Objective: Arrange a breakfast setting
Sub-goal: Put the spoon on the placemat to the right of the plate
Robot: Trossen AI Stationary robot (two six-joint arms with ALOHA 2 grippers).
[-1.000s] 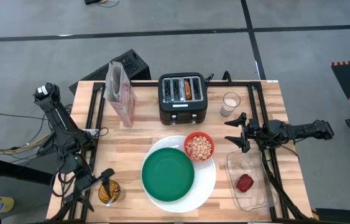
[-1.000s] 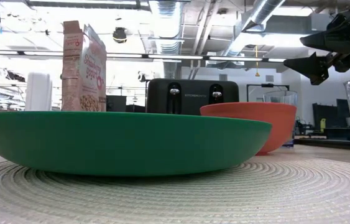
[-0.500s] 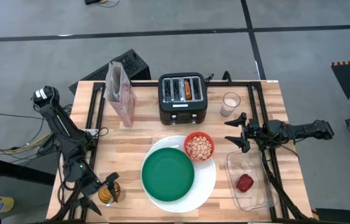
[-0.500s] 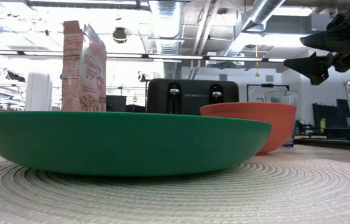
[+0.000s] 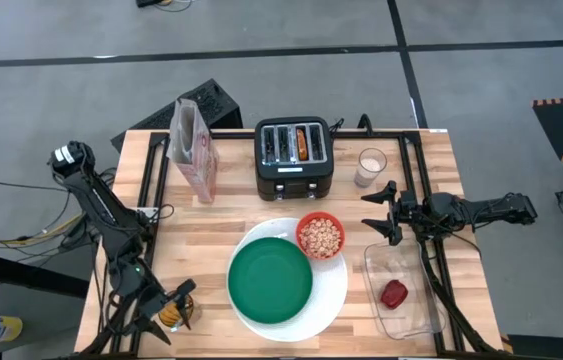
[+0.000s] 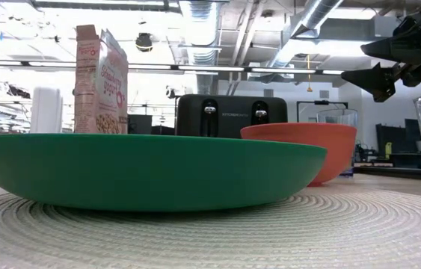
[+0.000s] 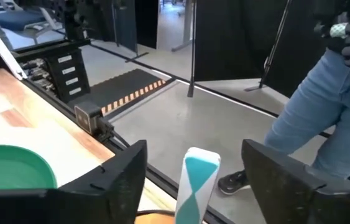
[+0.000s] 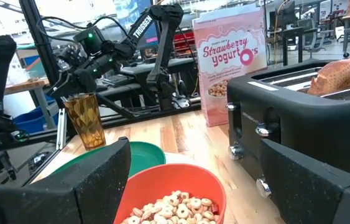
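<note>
Items, for your check: left pincer point(image 5: 174, 308) poised over the amber glass point(image 5: 173, 312) at the counter's point(image 5: 221, 235) near-left corner, fingers spread wide either side of the teal-handled spoon point(image 7: 197, 182) standing in it, nothing gripped yet. Green plate point(image 5: 270, 280) sits on white woven placemat; red cereal bowl point(image 5: 320, 236) on its rim. Bagel point(image 5: 303, 142) remains in toaster point(image 5: 295, 157). Right pincer point(image 5: 385, 210) waits open, empty, above the tray point(image 5: 409, 300) holding the red food piece point(image 5: 393, 293).

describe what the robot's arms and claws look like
Both arms are dark, built of slim jointed segments with thin black cables trailing off them. The left claw and right claw each carry two broad, flat, matte black fingers. White lettering runs along a segment of the left arm.
</note>
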